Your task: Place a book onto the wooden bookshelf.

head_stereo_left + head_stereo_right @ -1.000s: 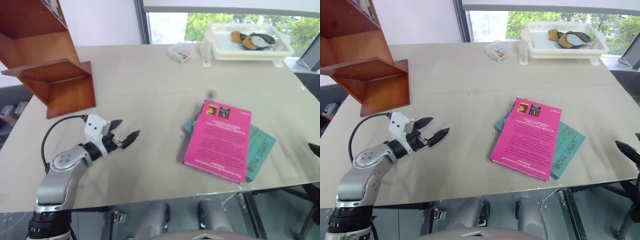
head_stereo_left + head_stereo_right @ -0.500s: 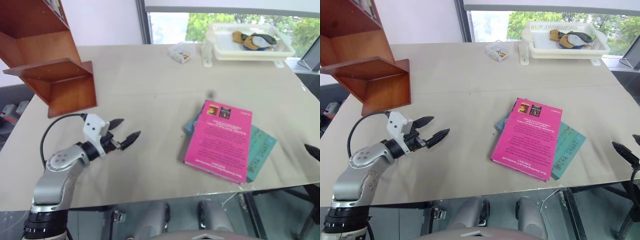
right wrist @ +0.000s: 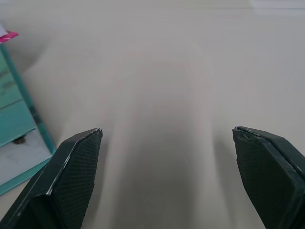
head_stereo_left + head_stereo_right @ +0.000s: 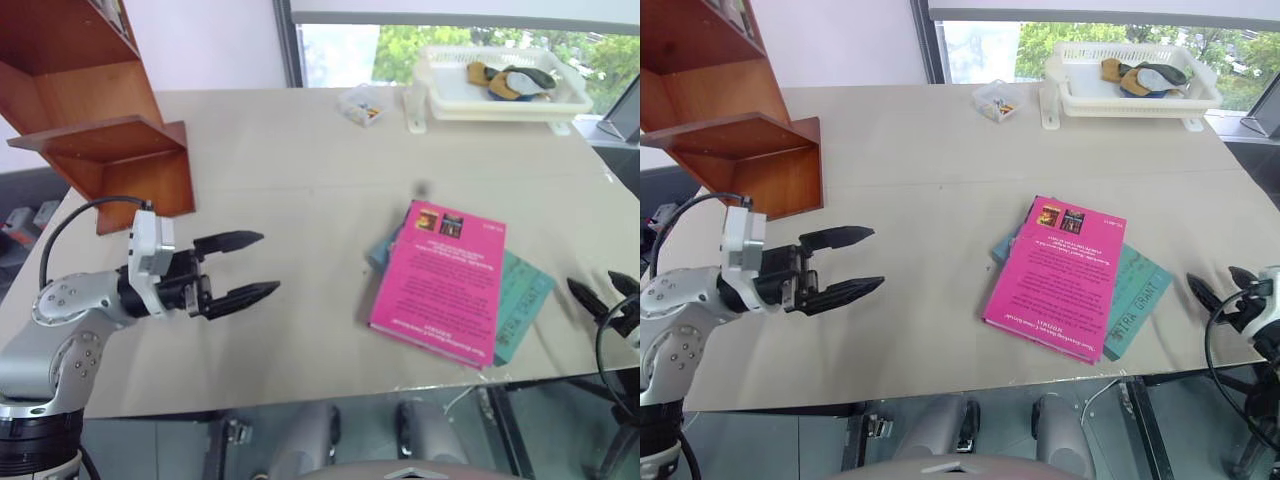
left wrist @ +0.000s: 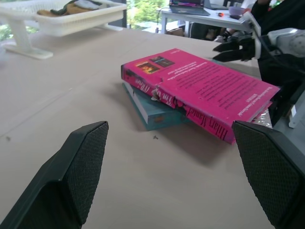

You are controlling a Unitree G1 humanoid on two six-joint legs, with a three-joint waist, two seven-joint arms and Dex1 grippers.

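left wrist view: glossy pink book lies flat between both pincers, each spread empty.

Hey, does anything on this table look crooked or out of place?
Yes: the pink book lies askew on the teal book, turned at an angle so teal corners stick out from under it. The stack sits near the table's front edge. Nothing looks spilled or damaged.

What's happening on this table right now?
Nothing is held yet. The pink book lies flat on top of a teal book near the table's front edge. The left tool hovers open over the table, pointing toward the books, well short of them. The right tool is open at the table's right edge, beside the teal book. The wooden bookshelf stands at the far left corner.
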